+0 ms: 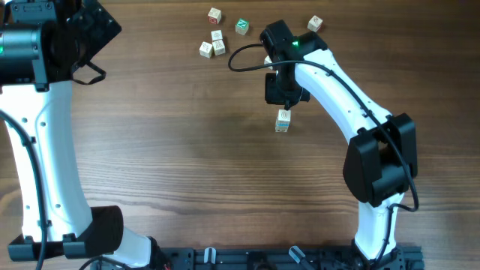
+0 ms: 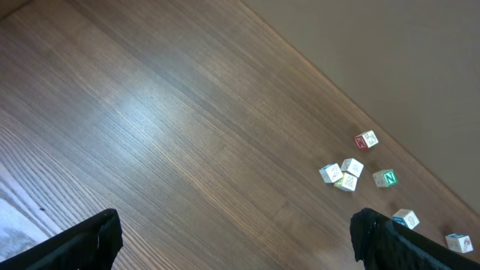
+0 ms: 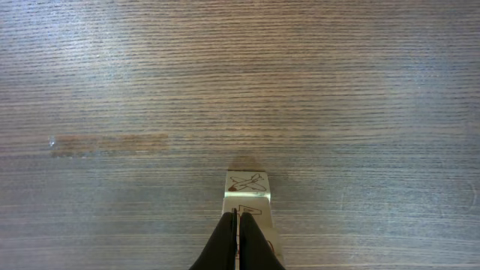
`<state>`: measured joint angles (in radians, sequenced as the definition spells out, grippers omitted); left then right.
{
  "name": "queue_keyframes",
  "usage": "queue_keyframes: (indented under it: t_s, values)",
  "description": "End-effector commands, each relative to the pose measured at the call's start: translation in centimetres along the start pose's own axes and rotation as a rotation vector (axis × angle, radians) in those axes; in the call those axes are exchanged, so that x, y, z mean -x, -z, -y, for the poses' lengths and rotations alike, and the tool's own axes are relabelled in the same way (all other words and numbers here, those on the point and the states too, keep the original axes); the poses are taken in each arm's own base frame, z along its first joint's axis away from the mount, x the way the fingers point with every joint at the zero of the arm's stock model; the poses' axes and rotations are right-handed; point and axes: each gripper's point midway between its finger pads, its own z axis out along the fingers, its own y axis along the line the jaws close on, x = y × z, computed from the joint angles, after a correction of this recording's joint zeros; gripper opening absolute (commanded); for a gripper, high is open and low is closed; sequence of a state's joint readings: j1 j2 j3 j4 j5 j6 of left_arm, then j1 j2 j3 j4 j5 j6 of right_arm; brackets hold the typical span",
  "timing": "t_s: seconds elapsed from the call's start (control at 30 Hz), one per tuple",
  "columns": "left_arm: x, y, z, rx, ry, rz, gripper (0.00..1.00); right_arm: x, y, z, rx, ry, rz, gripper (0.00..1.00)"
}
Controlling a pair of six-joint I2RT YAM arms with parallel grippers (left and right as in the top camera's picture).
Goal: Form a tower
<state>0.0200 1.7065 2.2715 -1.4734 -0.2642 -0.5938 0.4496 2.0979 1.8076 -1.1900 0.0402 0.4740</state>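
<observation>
Right end effector (image 3: 238,219) pinched together, empty, over tower (image 3: 247,189). I'd rise straight up before swinging toward loose cubes (image 1: 217,46), avoid nudging it. Left end effector (image 2: 236,238) wide apart.

I see a brown table (image 1: 172,150) with fine, straight wood grain. The tower (image 1: 282,120) is pale, and one side face carries a thin brown aeroplane drawing. Beyond the tower, among pale loose cubes, the green-faced cube (image 1: 241,27) bears a white letter and the red-sided cube (image 1: 214,14) has a pale top. The left arm (image 1: 45,150) and right arm (image 1: 337,97) are white with black joints.
</observation>
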Motion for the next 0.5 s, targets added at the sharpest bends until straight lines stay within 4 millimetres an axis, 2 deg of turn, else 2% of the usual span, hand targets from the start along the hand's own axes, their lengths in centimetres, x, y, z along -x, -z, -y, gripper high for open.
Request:
queue_keyframes:
  t_s: [0.0, 0.47]
  values:
    - [0.65, 0.98, -0.42, -0.002, 0.025, 0.034, 1.0, -0.47, 0.79, -0.49, 0.037, 0.005, -0.008, 0.05]
    - [0.65, 0.98, -0.42, -0.002, 0.025, 0.034, 1.0, -0.77, 0.65, -0.45, 0.036, 0.005, -0.02, 0.05]
